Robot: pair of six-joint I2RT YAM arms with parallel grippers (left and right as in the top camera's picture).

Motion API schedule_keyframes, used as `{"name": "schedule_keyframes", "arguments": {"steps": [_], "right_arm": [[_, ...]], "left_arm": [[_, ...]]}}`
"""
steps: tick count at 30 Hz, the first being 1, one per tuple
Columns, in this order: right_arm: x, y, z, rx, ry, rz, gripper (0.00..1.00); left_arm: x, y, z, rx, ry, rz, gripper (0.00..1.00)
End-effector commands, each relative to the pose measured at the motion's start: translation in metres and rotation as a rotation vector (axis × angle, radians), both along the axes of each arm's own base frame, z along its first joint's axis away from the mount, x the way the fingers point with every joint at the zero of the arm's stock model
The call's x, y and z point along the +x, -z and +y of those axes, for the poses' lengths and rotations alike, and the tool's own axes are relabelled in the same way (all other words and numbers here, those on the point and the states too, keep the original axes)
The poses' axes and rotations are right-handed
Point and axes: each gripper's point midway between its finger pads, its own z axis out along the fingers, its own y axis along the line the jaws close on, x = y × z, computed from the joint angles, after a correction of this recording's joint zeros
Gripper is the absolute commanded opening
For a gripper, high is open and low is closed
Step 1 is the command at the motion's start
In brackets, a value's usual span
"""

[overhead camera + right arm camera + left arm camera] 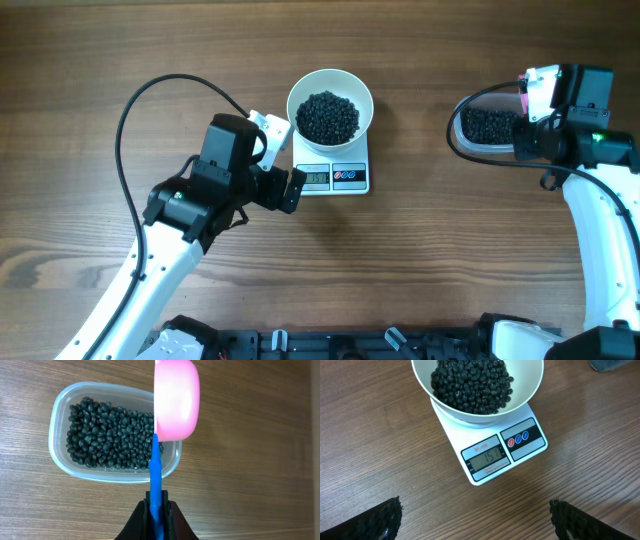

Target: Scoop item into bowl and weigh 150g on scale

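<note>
Scale labelled SF-400 reads 151; left gripper spread apart, right gripper clamped on blue-handled scoop.

White bowl w/ black beans sits on scale, reads 151.

Beans in bowl, bowl on scale — middle of table; tub of more beans well apart, right side.

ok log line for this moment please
left hand: open, empty, near scale | right hand: shut on scoop handle, at tub | bowl: on scale, holding beans | display: reads 151
</note>
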Motion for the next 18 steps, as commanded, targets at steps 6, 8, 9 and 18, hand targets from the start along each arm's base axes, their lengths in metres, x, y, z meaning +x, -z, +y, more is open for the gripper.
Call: {"name": "schedule_keyframes", "arguments": {"steps": [6,8,9,18], "right_arm": [[0.033,-0.052,0.125,0.769,-0.25,-0.218,0.04],[0.043,-0.07,0.145,0.904,-0.282,-0.258,0.04],[0.044,-0.074,0.154,0.923,-0.32,-0.264,0.04],[0.033,-0.042,0.241,0.655,-0.653,-0.201,0.04]], "left_arm": [[0.001,0.0,0.001,-0.001,-0.01,0.001,1.0],[0.001,0.0,0.001,-0.001,-0.01,0.001,1.0],[0.001,0.0,0.001,-0.001,-0.01,0.001,1.0],[0.001,0.0,0.001,-0.001,-0.01,0.001,1.0]]}}
